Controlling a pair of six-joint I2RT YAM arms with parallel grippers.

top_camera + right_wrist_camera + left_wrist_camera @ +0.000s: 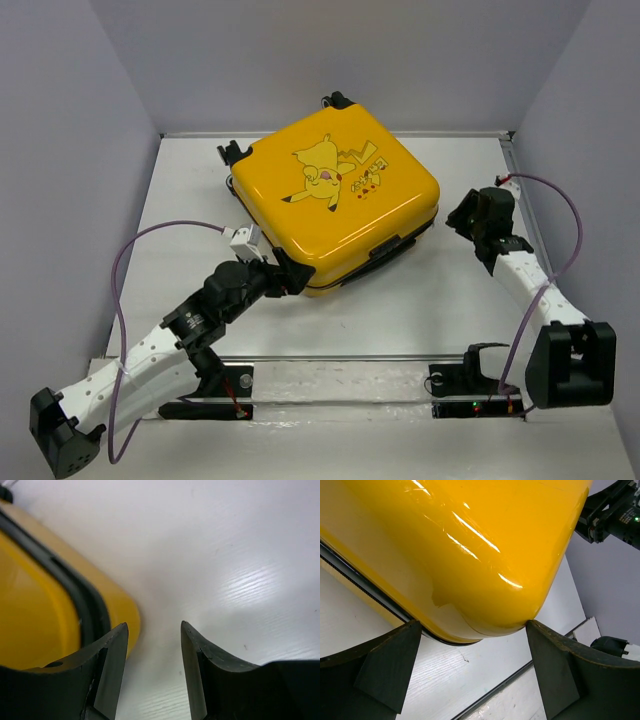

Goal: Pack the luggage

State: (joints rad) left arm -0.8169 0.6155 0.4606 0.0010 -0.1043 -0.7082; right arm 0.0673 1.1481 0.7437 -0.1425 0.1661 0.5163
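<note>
The luggage [335, 195] is a glossy yellow hard-shell case with a Pikachu cartoon on its lid. It lies flat and closed on the white table, turned diagonally. My left gripper [290, 278] stands open at its near corner. In the left wrist view that rounded corner [470, 545] sits just at the tips of the wide-spread fingers [395, 665], and the right tip touches the shell. My right gripper [462, 215] hovers just off the case's right side. In the right wrist view it [154, 625] is open over bare table, with the yellow shell and its black seam [35, 625] to the left.
Black wheels and handles [232, 152] stick out at the case's far side. A metal strip [350, 358] crosses the table near the arm bases. Grey walls close in the left, back and right. A purple cable [150, 235] loops from the left arm.
</note>
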